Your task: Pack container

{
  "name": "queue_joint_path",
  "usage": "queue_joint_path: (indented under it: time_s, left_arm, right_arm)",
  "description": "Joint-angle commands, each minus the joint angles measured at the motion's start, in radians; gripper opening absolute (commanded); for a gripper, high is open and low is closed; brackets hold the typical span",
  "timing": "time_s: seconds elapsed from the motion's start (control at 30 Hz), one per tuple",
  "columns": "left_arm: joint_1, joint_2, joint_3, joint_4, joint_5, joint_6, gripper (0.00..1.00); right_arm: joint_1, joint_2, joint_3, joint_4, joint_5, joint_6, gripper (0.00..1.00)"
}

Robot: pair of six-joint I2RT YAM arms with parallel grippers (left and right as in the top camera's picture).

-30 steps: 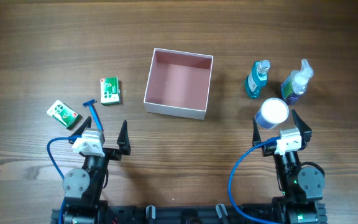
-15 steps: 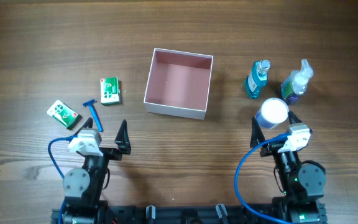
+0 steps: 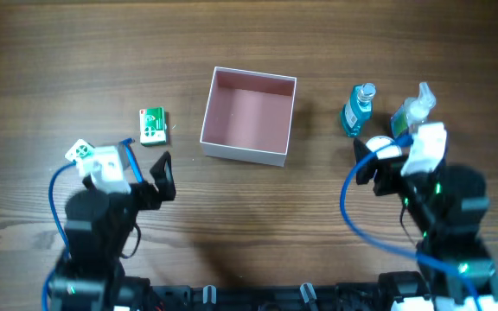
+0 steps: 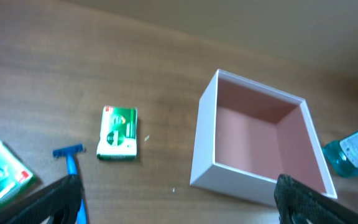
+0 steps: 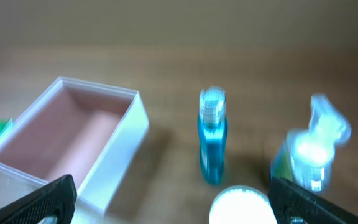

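Container (image 3: 247,117): open top, pink inside bare; on wooden surface (image 3: 249,34), roughly midway between the arms.
Left jaws: spread wide, holding nothing.
Right jaws: spread wide, holding nothing; white-lidded jar (image 5: 241,208) below them.
Left of container: green packet (image 3: 152,126), razor (image 4: 72,168).
Right of container: blue bottle (image 3: 358,111), spray bottle (image 3: 411,112).

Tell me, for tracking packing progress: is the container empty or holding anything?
Empty. The container shows only its bare pink floor in the overhead and left wrist views.
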Motion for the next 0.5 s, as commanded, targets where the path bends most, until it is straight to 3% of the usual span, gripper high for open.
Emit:
queue_joint_path:
  time_s: [0.0, 0.1, 0.23, 0.27, 0.37, 0.4, 0.47]
  left_arm:
    - [-0.005, 0.210, 0.200, -0.150, 0.006, -0.013, 1.00]
    - [-0.005, 0.351, 0.332, -0.302, 0.018, -0.013, 1.00]
    - [-0.005, 0.441, 0.388, -0.373, 0.092, -0.013, 1.00]
    - [-0.005, 0.449, 0.388, -0.375, 0.106, -0.013, 1.00]
    - [-0.005, 0.473, 0.388, -0.376, 0.114, -0.013, 1.00]
    - [-0.005, 0.481, 0.388, -0.376, 0.113, -0.013, 0.96]
    - [-0.005, 0.491, 0.388, -0.375, 0.113, -0.013, 0.79]
  right_arm:
    - [-0.002, 0.168, 0.214, -0.186, -0.015, -0.018, 1.00]
    - [-0.002, 0.277, 0.325, -0.299, -0.037, 0.021, 1.00]
    - [-0.003, 0.330, 0.348, -0.315, -0.164, -0.010, 0.99]
    - [-0.002, 0.341, 0.348, -0.310, -0.183, -0.010, 0.90]
    - [-0.002, 0.363, 0.348, -0.311, -0.193, -0.008, 0.45]
    - [0.000, 0.370, 0.348, -0.314, -0.192, -0.007, 0.21]
    - [0.017, 0.379, 0.349, -0.312, -0.192, -0.007, 0.04]
